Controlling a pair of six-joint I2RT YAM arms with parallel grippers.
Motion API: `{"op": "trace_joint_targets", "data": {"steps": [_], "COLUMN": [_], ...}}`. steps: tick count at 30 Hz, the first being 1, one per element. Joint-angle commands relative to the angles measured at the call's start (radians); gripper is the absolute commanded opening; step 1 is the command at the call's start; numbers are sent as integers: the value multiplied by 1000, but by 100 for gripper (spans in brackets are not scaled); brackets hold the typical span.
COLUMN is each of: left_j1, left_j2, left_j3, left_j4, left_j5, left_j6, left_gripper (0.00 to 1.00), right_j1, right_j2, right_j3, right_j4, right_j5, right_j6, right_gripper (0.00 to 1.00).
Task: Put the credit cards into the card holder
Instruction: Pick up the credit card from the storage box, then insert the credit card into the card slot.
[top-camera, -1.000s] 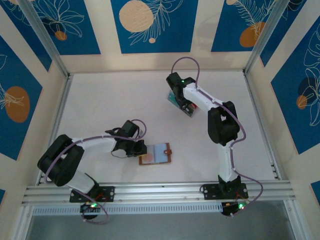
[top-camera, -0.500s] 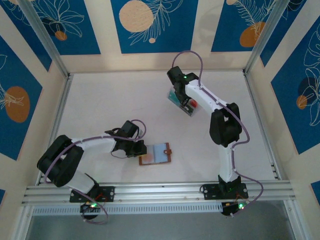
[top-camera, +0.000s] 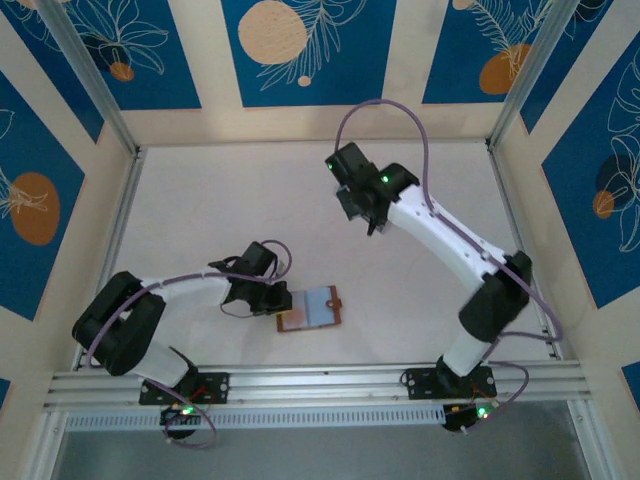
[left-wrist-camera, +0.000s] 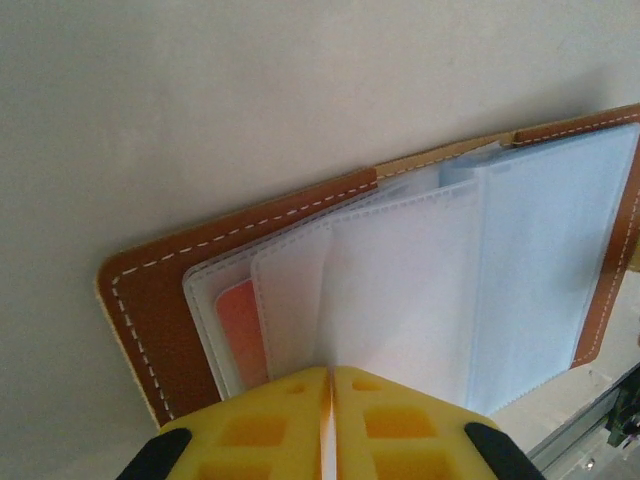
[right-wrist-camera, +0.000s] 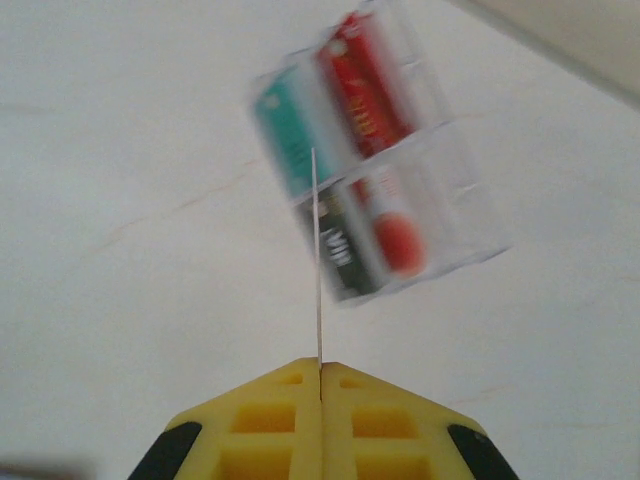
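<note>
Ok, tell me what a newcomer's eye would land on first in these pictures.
The brown card holder lies open near the front of the table, with the left gripper slightly open at its clear sleeves and a red card tucked in one. Farther back, the right gripper holds a thin card edge-on, with a blurred clear tray of red, teal and dark cards beyond it.

I saw the card holder's (left-wrist-camera: 150, 290) smooth stitched brown leather, frosted plastic sleeves (left-wrist-camera: 400, 290), clear glossy plastic tray (right-wrist-camera: 460, 200), matt table (left-wrist-camera: 200, 100).
</note>
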Motion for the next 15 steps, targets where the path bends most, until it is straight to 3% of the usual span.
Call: {"op": "trace_joint_targets", "data": {"steps": [1,5,7,15], "left_j1": [5,5,5,4], "left_j2": [-14,-22,-19,4], "left_j3": [-16,-17,-15,-18], "left_j4": [-89,-101,-104,-91], "left_j5": [-38,-47,-48,-44], "left_j6": [31,37,40,38], "left_gripper": [11,11,11,11], "right_j1": [31,32,33,42], "right_j2": [-99,-268,-319,-371], "right_j3": [-154,-456,-587,-946], "right_j4": [55,318,448,893], "right_j5": [-219,-550,-650,-853], "right_j6": [154,304,387,640], "right_gripper": [0,0,0,0]}}
